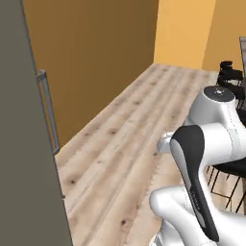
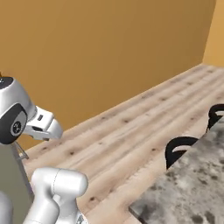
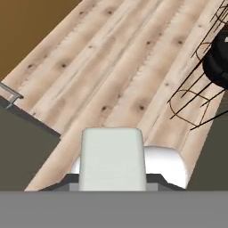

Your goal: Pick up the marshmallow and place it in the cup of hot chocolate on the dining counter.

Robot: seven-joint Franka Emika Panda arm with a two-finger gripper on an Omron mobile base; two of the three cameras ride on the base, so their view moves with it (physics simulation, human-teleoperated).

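The counter (image 2: 192,183) sits at lower right of the right base view, bare where visible; marshmallow between the gripper's fingers. Likely light and squashy, so pinch its 2 flat sides gently. Finger gap: cannot tell.

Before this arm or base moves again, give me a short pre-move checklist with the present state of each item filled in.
1. Marshmallow located: ok; it is the pale block held in the gripper.
2. Cup of hot chocolate located: cannot tell; none can be made out in these frames.
3. Dining counter within sight: ok; its speckled stone corner sits at the lower right of the right base view.
4. Stools spotted as obstacles: ok; black stools stand along the counter's edge, over the wooden floor.
5. End effector state: holding the marshmallow; the hand view shows it between the fingers.
6. Grey cabinet with its metal handle close on the base's left: not ok for a wide swing that way.
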